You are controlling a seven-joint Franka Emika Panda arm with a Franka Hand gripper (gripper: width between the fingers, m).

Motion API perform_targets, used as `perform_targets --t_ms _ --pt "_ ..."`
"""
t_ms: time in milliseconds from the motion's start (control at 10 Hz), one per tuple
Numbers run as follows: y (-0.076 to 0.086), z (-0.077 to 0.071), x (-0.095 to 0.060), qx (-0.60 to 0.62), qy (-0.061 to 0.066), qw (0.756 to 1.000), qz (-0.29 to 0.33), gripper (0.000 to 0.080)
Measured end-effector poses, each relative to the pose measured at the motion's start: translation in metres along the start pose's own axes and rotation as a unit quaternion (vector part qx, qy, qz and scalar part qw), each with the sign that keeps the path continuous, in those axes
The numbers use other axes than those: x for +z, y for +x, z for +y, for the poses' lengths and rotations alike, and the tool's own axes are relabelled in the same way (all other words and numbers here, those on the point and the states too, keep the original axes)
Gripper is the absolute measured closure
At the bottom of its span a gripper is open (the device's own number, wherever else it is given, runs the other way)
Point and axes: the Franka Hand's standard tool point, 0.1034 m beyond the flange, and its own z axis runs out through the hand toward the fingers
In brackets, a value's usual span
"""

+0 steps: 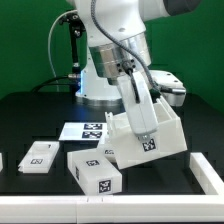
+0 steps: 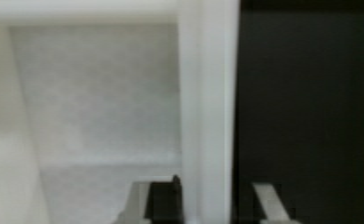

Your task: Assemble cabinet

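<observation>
Cabinet [image 1: 170, 128] tilted, wall edge inside tool [image 2: 209, 200], white block [image 1: 95, 172] close beside.

The blurred cabinet [image 2: 205, 100] runs past the wrist view's edges.

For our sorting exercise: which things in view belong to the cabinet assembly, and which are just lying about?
Job in hand: the cabinet, the tool astride its wall, tagged white block, flat tagged panel.
Lying about: the marker board, black table.
</observation>
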Motion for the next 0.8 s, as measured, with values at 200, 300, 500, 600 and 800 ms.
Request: perform_targets --t_ms 200,300,500,600,800 --pt "0.001 -0.006 0.012 0.003 -0.001 1.0 0.003 0.0709" --pt "-0.004 -0.016 0.017 0.014 -0.002 1.0 0.001 0.0709" --pt "-0.023 -0.042 0.013 0.018 0.005 1.0 -0.005 0.0709" --pt "-0.022 -0.041 0.014 0.014 0.006 1.0 -0.004 0.0709" --pt "-0.021 -0.04 0.016 0.014 0.004 1.0 -0.004 0.0709"
